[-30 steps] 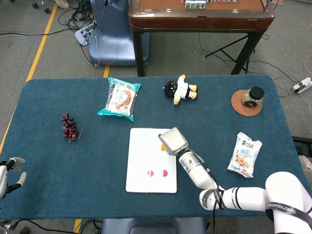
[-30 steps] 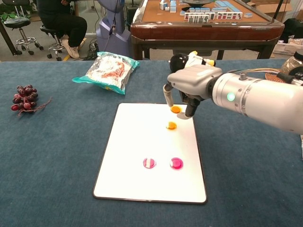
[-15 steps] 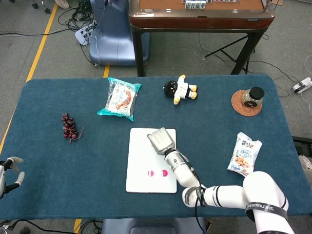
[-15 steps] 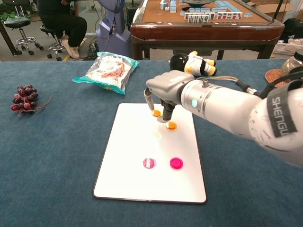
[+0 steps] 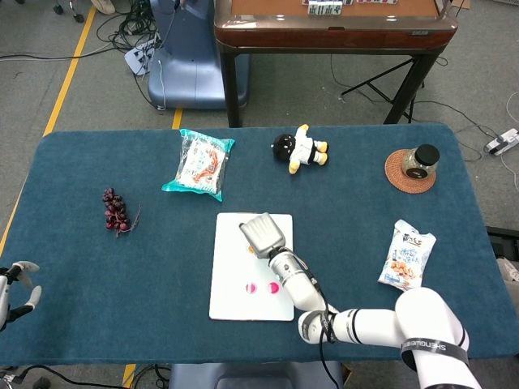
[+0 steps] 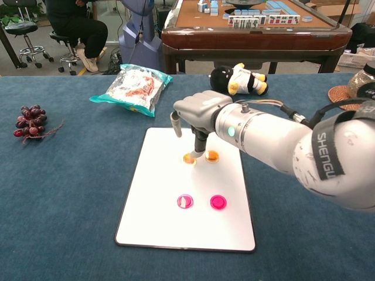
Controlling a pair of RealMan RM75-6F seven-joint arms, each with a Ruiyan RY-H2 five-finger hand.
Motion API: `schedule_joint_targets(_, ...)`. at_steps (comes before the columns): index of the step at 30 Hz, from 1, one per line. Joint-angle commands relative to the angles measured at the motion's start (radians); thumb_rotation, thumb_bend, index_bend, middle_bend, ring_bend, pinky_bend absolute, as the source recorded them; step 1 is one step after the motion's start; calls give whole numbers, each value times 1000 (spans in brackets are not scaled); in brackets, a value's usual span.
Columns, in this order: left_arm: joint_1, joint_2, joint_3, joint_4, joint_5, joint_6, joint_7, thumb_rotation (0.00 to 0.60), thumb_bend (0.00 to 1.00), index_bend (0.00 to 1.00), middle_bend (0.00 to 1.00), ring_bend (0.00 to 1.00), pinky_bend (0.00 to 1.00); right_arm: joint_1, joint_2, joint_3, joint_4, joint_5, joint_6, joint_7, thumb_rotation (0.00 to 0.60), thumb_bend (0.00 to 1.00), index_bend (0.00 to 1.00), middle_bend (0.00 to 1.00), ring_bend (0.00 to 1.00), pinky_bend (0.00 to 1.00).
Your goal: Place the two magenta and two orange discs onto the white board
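Note:
The white board (image 6: 152,193) lies mid-table on the blue cloth. Two magenta discs (image 6: 185,201) (image 6: 218,202) sit side by side on its near half. Two orange discs (image 6: 188,158) (image 6: 212,156) lie on its far half. My right hand (image 6: 196,111) hovers over the far half, one fingertip (image 6: 198,150) touching the left orange disc, which lies flat on the board, while the thumb stands apart from it. In the head view the right hand (image 5: 261,235) hides most of the orange discs. My left hand (image 5: 18,285) hangs at the table's near left edge, fingers spread, holding nothing.
A bunch of dark grapes (image 6: 32,120) lies at the left. A teal snack bag (image 6: 136,85) and a plush toy (image 6: 237,78) sit beyond the board. A jar on a round coaster (image 5: 412,168) and another snack bag (image 5: 405,258) are at the right.
My right hand carried an orange disc leftward from the board's far right corner and lowered it; the disc now lies on the board beside the other orange disc.

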Motion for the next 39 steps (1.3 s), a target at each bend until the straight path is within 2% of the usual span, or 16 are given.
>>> schedule_joint_targets(1,1,1,0,-1,0,1,-2,600,381,484,563,429,627,-2,-5,1,13,-9,-4,10,600,118,311,1000,1000,1000)
schedule_joint_targets(7,1,1,0,2,-2,-1,-3,600,381,484,563,430,627,-10,-3,-1,23,-35,-6,35,600,101,277,1000,1000,1000)
schedule_joint_targets(13,0,0,-1,5,-5,-3,-3,600,381,484,563,430,627,-41,52,-22,-37,-75,24,45,600,130,279,1000,1000,1000)
schedule_joint_targets(17,-1,-3,-2,8,-5,-4,0,600,381,480,563,430,627,-80,139,-53,-142,-96,72,21,600,152,343,974,984,1000)
schedule_joint_targets(20,-2,-6,-1,9,0,-2,6,600,381,468,563,429,627,-115,212,-84,-237,-119,125,-4,600,157,391,907,933,1000)
schedule_joint_targets(23,-3,-10,2,9,10,2,13,600,381,444,563,429,627,-156,297,-119,-334,-143,183,-29,600,158,393,818,861,995)
schedule_joint_targets(26,-3,-15,4,10,22,8,18,600,382,415,563,430,627,-205,383,-159,-418,-192,254,-40,600,159,394,713,755,919)
schedule_joint_targets(30,-3,-21,6,12,34,15,24,600,381,394,551,430,627,-291,485,-213,-480,-284,343,11,600,160,394,596,609,694)
schedule_joint_targets(34,-5,-28,10,10,45,17,39,600,381,391,525,430,627,-389,559,-260,-480,-377,433,100,600,159,394,532,508,510)
schedule_joint_targets(36,-7,-33,13,10,51,17,49,600,381,391,517,429,627,-439,583,-281,-461,-424,477,144,600,159,393,518,489,458)
schedule_joint_targets(39,-9,-39,19,8,61,15,60,600,381,391,516,429,627,-505,606,-302,-439,-471,534,200,600,159,393,510,480,441)
